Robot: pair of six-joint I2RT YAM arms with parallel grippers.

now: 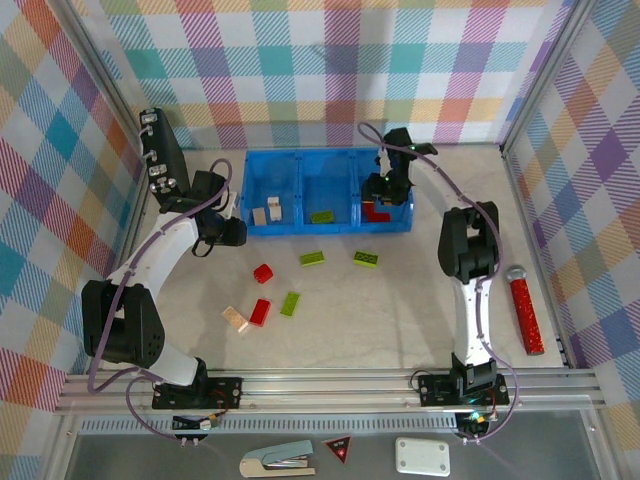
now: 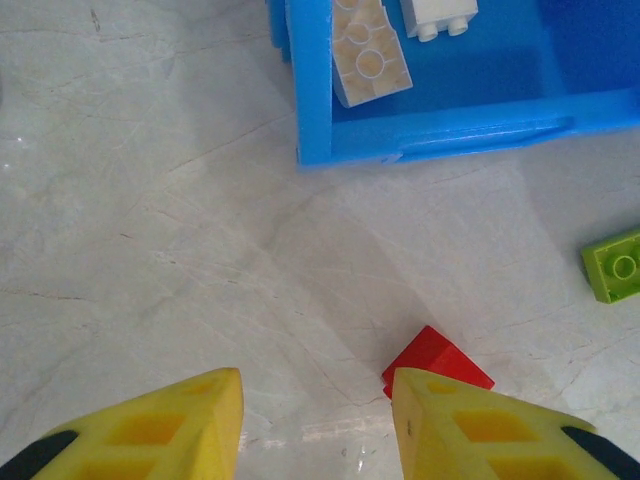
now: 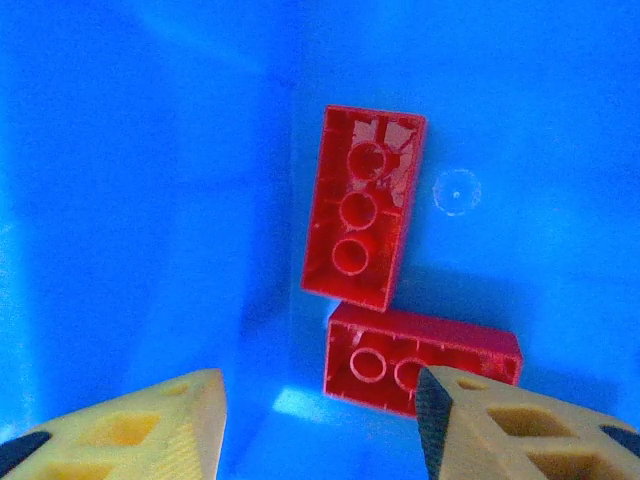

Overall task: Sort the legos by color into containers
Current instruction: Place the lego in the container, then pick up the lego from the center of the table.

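Left pincer: my left pincer (image 2: 315,405) hangs well above the bare table (image 2: 150,200), just off the near-left corner of the blue tray (image 2: 440,135). Its yellow fingers (image 2: 180,420) are spread with nothing between them, so it is released.
Brick below my left pincer: a red brick (image 2: 432,356) lies on the table well below the tip of one finger and is partly hidden behind it. They do not touch.
Right pincer: my right pincer (image 3: 318,400) is down inside the tray's right compartment, jaws parted and empty.
Right compartment: two red bricks lie hollow side up on the floor. One (image 3: 362,220) points toward the far wall and the other (image 3: 420,355) lies across its near end, the two meeting in an L.
Tray: it sits against the middle of the table's far edge, with three compartments side by side.
Left compartment: two cream bricks (image 1: 260,216) (image 1: 273,206) lie close together.
Middle compartment: a single lime brick (image 1: 322,216) lies near the front wall.
Loose greens: two green bricks (image 1: 312,258) (image 1: 365,259) lie just in front of the tray, and a third (image 1: 290,303) lies nearer the table's middle.
Loose red and cream: another red (image 1: 259,312) lies beside that third green, with a cream brick (image 1: 235,319) just to its left.
Right edge: a red glittery stick (image 1: 526,315) lies along it, well apart from the bricks.
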